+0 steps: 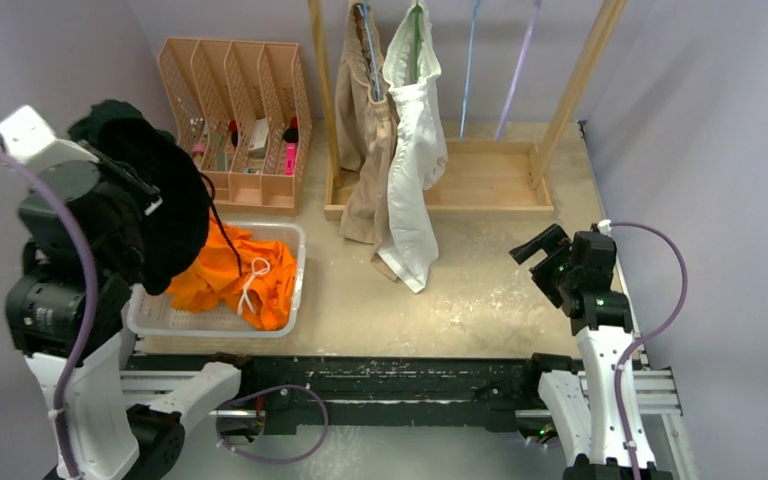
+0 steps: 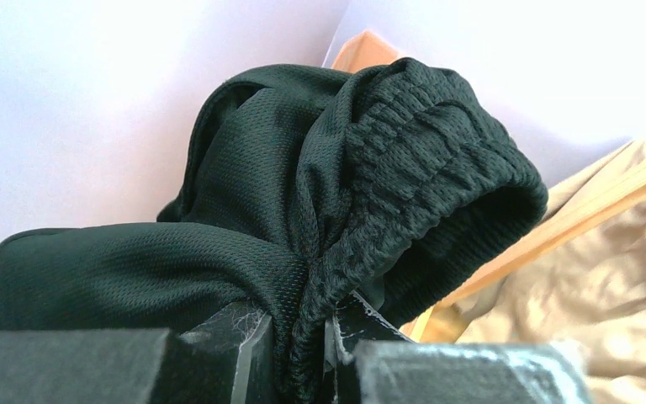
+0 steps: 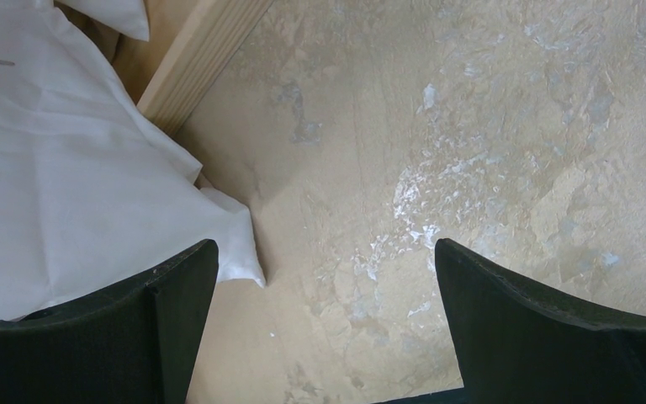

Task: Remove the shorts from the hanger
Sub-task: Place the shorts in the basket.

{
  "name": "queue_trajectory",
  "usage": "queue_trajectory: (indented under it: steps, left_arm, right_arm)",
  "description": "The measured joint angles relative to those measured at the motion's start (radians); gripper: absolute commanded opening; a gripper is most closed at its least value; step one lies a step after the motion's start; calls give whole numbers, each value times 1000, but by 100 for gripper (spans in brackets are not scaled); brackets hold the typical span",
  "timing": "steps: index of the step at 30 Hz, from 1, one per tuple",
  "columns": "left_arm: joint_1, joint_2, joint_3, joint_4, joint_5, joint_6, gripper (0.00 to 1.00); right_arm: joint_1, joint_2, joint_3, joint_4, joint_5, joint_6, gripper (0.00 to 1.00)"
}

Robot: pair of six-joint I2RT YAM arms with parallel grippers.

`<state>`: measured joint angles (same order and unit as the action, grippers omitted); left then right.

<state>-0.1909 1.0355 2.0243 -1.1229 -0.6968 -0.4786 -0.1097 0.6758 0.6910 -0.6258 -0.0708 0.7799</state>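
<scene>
A pale, scuffed worktop [image 1: 480, 300] runs between plain walls, with a wooden rack [image 1: 490, 180] standing at its far side. Two pairs hang from that rack side by side and touching: the beige shorts [image 1: 360, 130] on the left and the white shorts [image 1: 415, 170] on the right, the white hem reaching down to the worktop. Left of the rack stands a peach file organiser [image 1: 235, 110], and in front of it a clear plastic basket [image 1: 298, 270] holds the orange shorts [image 1: 220, 275] in a crumpled heap, their white drawstring on top.

The left pincer [image 2: 303, 337] is raised above the basket's left end, nearly closed and pinching the bunched waistband of the black shorts [image 1: 160, 200]. The cloth hangs from the pincer, and a black drawstring [image 1: 222, 225] dangles down towards the orange pair.

The right pincer [image 1: 535, 250] hangs low over bare worktop to the right of the white shorts, spread wide with nothing between its fingers
</scene>
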Motion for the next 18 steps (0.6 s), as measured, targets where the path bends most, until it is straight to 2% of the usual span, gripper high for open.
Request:
queue_trajectory:
  steps: [6,10,14,18]
  left_arm:
    - [0,-122,-439,63,63,-36,0]
    - [0,-142,-720,113,126,-72,0]
    - [0,-100,-895,141,150,-117,0]
    - [3,-110,-985,171,111,-159,0]
  right_arm:
    - [0,0,-17,3,0,0,100]
    - [0,1,-32,5,-1,0,100]
    - [0,9,-32,2,-2,-8,100]
    - [0,11,-32,0,-4,-12,99]
